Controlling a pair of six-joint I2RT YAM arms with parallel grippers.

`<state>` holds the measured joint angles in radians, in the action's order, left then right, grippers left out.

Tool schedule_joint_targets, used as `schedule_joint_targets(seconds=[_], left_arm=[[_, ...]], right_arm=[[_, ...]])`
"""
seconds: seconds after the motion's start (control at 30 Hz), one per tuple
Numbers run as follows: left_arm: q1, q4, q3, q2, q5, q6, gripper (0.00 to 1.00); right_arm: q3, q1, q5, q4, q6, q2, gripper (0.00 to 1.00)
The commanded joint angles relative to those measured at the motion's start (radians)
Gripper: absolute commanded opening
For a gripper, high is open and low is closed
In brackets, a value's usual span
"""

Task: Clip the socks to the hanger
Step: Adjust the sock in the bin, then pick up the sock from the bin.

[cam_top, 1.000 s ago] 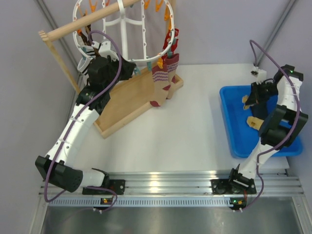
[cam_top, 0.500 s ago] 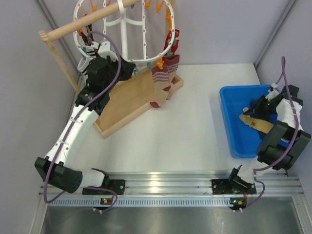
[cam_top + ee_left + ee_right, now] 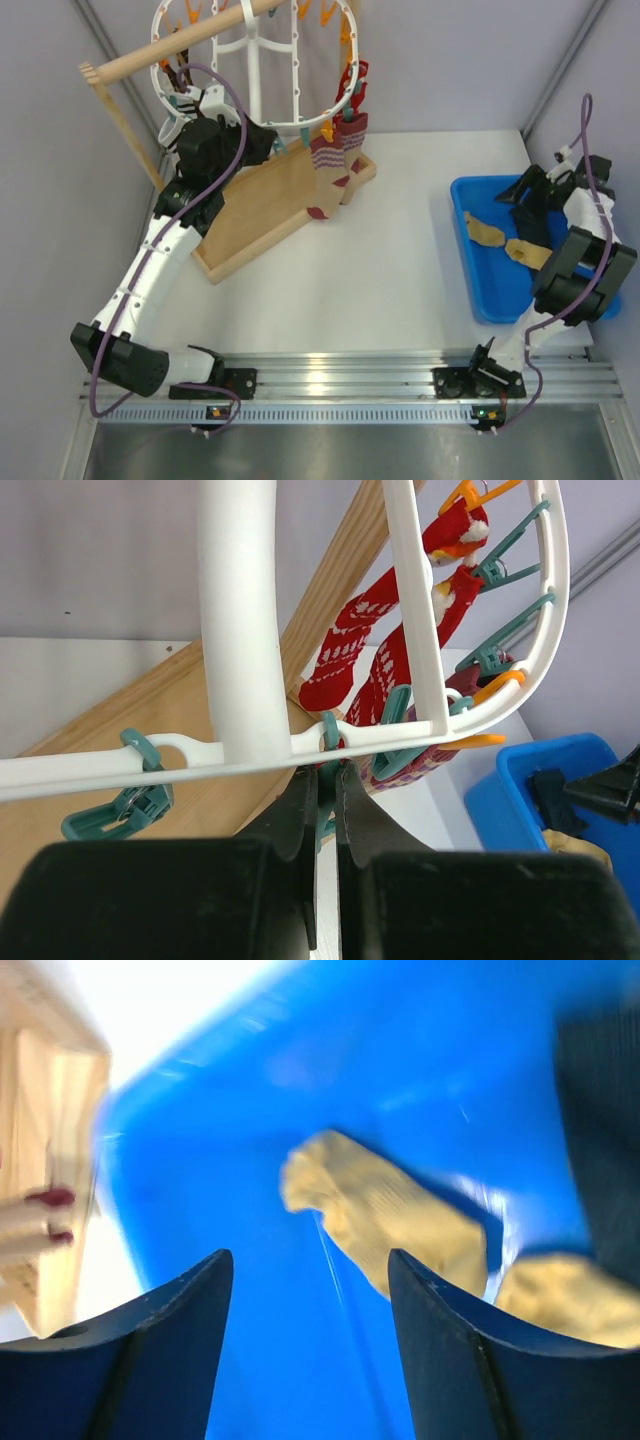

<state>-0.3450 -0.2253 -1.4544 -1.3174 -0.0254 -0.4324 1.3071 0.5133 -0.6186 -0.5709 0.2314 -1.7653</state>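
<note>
The white hanger (image 3: 250,60) hangs from a wooden rod, with orange and teal clips along its rim (image 3: 240,630). Red patterned socks (image 3: 332,165) are clipped on its right side and show as red socks (image 3: 345,660) in the left wrist view. My left gripper (image 3: 277,146) sits at the near rim, its jaws (image 3: 322,780) shut on a teal clip (image 3: 328,730). My right gripper (image 3: 310,1260) is open over the blue tray (image 3: 480,290), nothing between its fingers. A tan sock (image 3: 390,1215) lies just ahead of it, also visible from above as the tan sock (image 3: 487,230). A second tan sock (image 3: 527,252) lies beside it.
The wooden rod (image 3: 180,45) stands on a wooden base (image 3: 265,205) under the hanger. A dark sock (image 3: 600,1110) lies in the tray's far right. White tabletop (image 3: 400,260) stretches between base and tray. Grey walls close in on both sides.
My right gripper dipped into the tray, opened and let go of a tan sock, which now lies flat there. The left arm has stayed at the clip.
</note>
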Motion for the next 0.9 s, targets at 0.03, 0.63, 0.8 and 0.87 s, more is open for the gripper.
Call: schedule_joint_targets(seconds=[0.03, 0.63, 0.8, 0.87], left_arm=[[0.006, -0.032, 0.017, 0.012, -0.01, -0.003, 0.0], [0.009, -0.025, 0.0, -0.019, -0.022, 0.006, 0.0], [0.011, -0.028, 0.005, -0.016, -0.019, 0.012, 0.0], [0.011, -0.028, 0.003, -0.013, -0.016, 0.012, 0.0]], right_arm=[[0.194, -0.002, -0.202, -0.105, -0.516, 0.003, 0.61], [0.067, -0.136, -0.159, -0.334, -1.764, -0.082, 0.68], [0.027, -0.194, -0.107, -0.268, -1.793, -0.117, 0.69], [0.018, -0.213, -0.089, -0.247, -1.784, -0.134, 0.69]])
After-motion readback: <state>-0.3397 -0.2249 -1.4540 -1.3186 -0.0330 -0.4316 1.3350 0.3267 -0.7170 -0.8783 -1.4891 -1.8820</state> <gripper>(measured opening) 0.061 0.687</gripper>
